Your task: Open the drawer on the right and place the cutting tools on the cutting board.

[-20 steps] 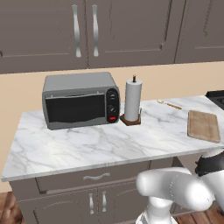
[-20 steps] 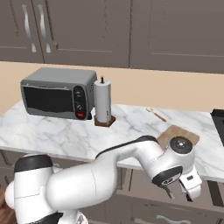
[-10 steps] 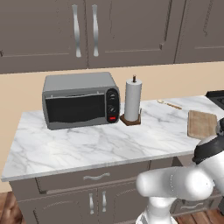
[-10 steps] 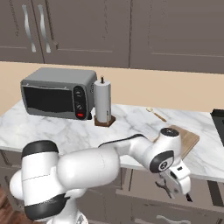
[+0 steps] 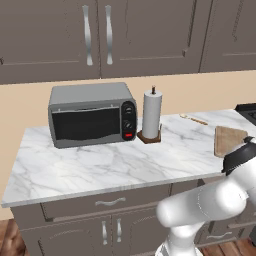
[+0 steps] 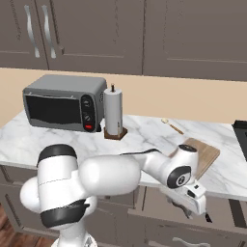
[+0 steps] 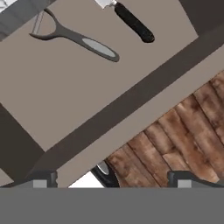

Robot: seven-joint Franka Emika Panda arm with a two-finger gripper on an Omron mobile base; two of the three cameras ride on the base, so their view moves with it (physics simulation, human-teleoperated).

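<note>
In the hand view I look down into the open drawer (image 7: 87,100), grey-brown inside. Two cutting tools lie at its far end: a dark forked tool with a grey grip (image 7: 76,37) and a knife with a black handle (image 7: 133,22), its blade cut off by the frame edge. My gripper (image 7: 113,180) hangs open over the drawer's front rim, nothing between its fingers and well short of both tools. From the right base view the gripper (image 6: 194,211) sits just below the counter edge, above the drawer front (image 6: 154,223). The wooden cutting board (image 6: 205,153) (image 5: 227,140) lies on the counter's right end.
A toaster oven (image 5: 92,120) and an upright paper towel roll (image 5: 152,115) stand on the marble counter (image 5: 100,160). A thin tan stick (image 5: 192,119) lies near the wall. A dark stove edge (image 5: 247,110) borders the counter at the right. Wooden floor (image 7: 175,140) shows below the drawer front.
The forearm and wrist have swung up and a little left beside the cutting board, with the hand staying low at the drawer. The jaws have stayed open.
</note>
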